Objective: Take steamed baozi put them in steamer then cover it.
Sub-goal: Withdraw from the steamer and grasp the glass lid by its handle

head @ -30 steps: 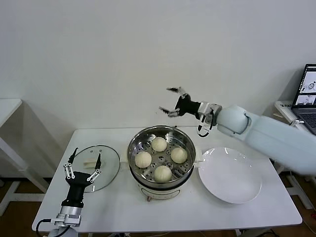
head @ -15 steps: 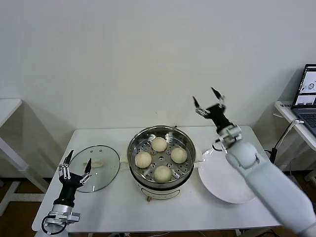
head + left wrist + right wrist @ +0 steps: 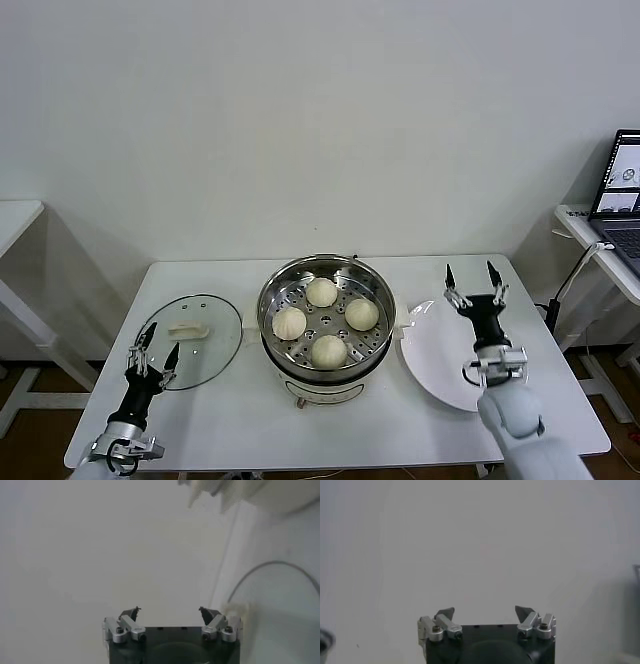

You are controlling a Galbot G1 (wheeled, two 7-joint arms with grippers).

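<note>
Several off-white baozi (image 3: 321, 291) sit on the perforated tray inside the shiny steel steamer (image 3: 276, 285) at the table's middle. The clear glass cover (image 3: 215, 350) with its cream handle (image 3: 187, 329) lies flat on the table left of the steamer. My left gripper (image 3: 154, 342) is open and empty, pointing up at the cover's near left edge; it also shows in the left wrist view (image 3: 170, 611). My right gripper (image 3: 476, 283) is open and empty, pointing up over the white plate's far edge; it also shows in the right wrist view (image 3: 485, 611).
A flat white plate (image 3: 440, 355) lies right of the steamer. A laptop (image 3: 620, 195) stands on a side table at the far right. Another white table (image 3: 15, 220) is at the far left.
My right arm has swung from above the steamer's far rim down to the right, over the plate. My left gripper has drawn back toward the table's front left.
</note>
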